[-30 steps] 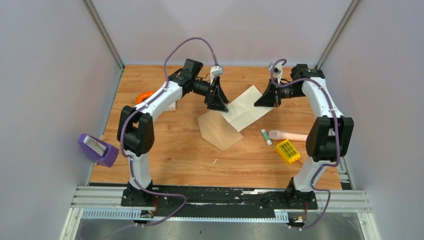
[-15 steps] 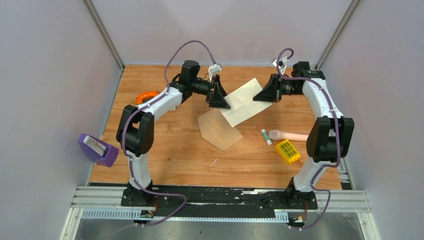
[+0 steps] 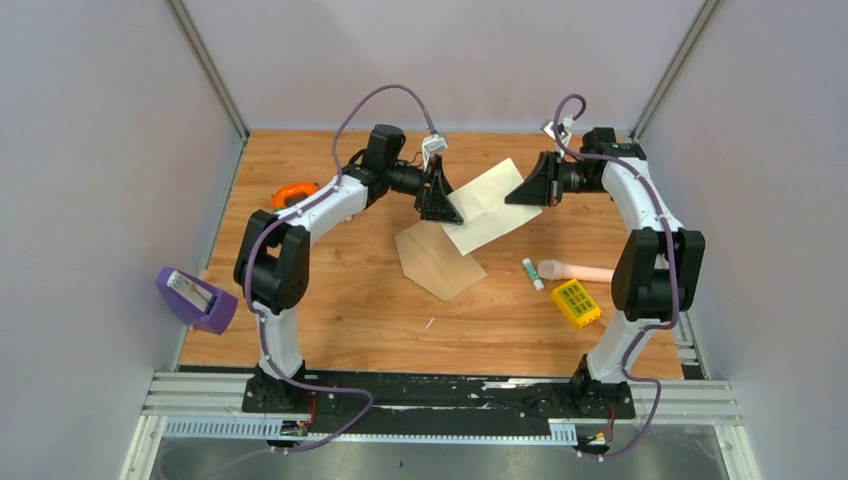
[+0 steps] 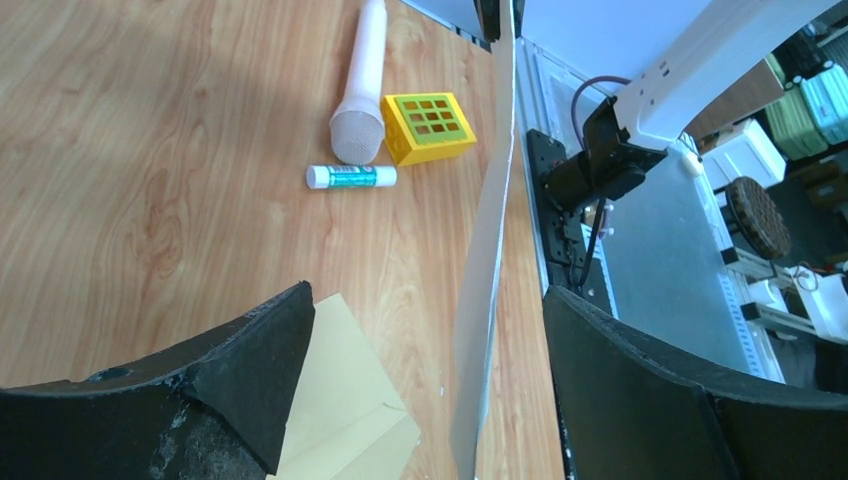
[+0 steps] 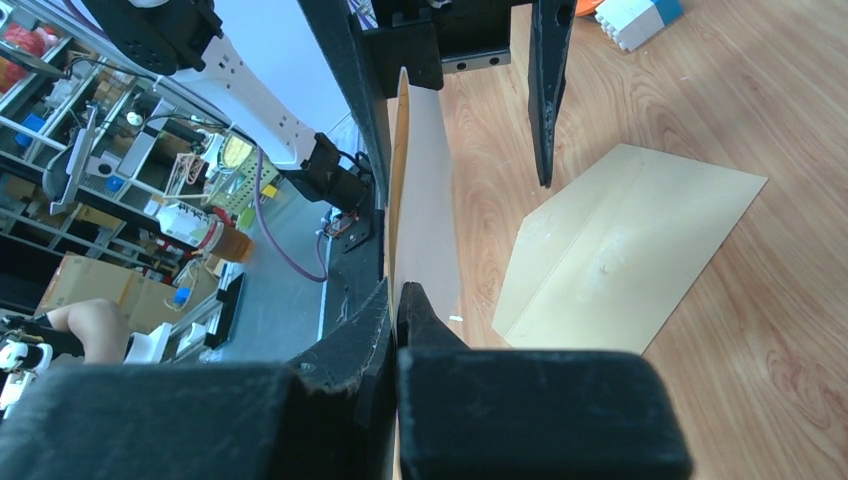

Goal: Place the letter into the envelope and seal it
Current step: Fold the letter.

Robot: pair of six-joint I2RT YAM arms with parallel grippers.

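The right tool (image 3: 516,196) is clamped on the letter (image 3: 487,207), raised just beyond the envelope (image 3: 441,263), my left tool (image 3: 447,208) spread around its other edge; pre-insertion, I'd close left next.

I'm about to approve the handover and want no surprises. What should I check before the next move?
1. Right end effector shut on the letter: ok.
2. Letter edge between the open fingers of the left end effector: ok.
3. Left end effector gripping the letter: not ok.
4. Envelope flat on the table: ok.
5. Envelope mouth open: cannot tell.
6. Glue stick apart from the envelope: ok.
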